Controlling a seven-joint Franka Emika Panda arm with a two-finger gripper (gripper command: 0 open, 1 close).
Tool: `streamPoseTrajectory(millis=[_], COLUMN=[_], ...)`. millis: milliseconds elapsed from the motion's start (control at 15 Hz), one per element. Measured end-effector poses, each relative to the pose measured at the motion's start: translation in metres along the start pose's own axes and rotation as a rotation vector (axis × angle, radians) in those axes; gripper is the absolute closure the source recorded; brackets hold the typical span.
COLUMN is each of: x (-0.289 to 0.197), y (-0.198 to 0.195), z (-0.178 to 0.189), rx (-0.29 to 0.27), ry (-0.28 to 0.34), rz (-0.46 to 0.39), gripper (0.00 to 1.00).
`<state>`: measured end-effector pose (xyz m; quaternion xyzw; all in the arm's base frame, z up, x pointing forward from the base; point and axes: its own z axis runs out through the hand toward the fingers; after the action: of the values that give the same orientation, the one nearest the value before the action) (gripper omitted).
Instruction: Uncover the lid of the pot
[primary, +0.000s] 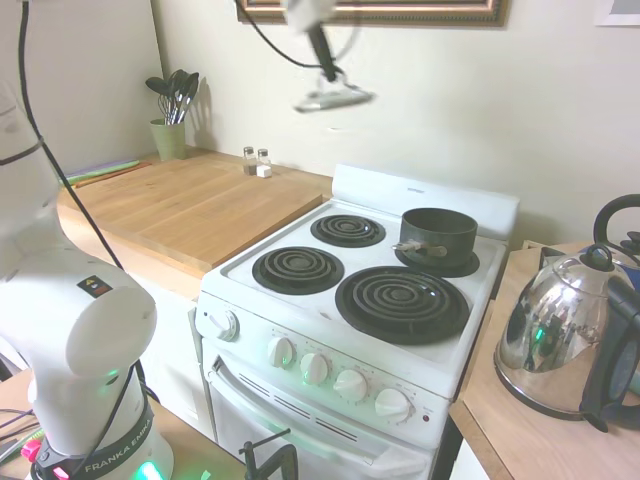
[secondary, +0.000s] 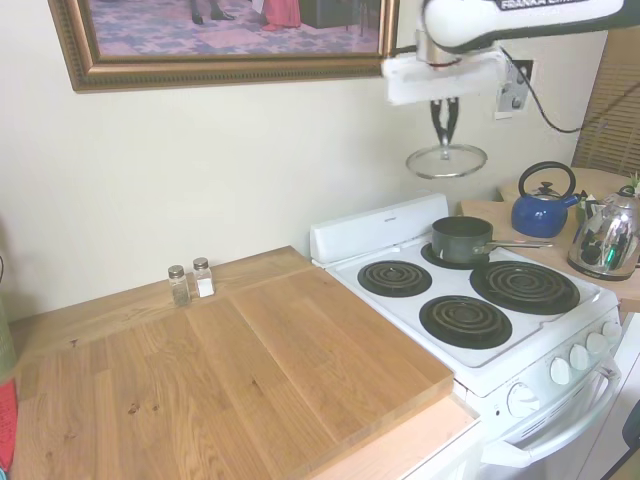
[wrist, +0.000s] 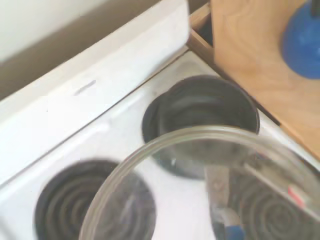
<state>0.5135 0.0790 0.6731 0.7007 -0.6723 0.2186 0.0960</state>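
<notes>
Gripping the lid (secondary: 446, 161) by its handle, end effector (secondary: 443, 138) closed, high above the pot (secondary: 461, 238)

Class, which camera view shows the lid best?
The second exterior view: the lid hangs whole and sharp from the gripper, above the pot. The first exterior view blurs it; the wrist view shows only part of its rim.

Lid (wrist: 200, 175) blurred, cut off below

arm: raised high | claw (secondary: 446, 137): pointing down, closed on lid (secondary: 446, 161) handle
</notes>
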Motion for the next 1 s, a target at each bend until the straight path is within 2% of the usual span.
streamPoseTrajectory(millis=[67,200,400,667,800,1000], x=[-0.036,-0.1,-0.191,-0.29,-0.314,-0.334], y=[-0.008,-0.028,-0.056,-0.065,-0.073,-0.086], z=[-0.007,0.002,0.036,0.058,0.074,0.115], rx=[-0.019,-0.067,-0.125,-0.177,-0.217,-0.31], ry=[0.038,0.102,0.14,0.15,0.142,0.114], rz=[-0.031,-0.11,-0.234,-0.386,-0.456,-0.55], gripper=[1.0,1.0,1.0,1.0,1.0,1.0])
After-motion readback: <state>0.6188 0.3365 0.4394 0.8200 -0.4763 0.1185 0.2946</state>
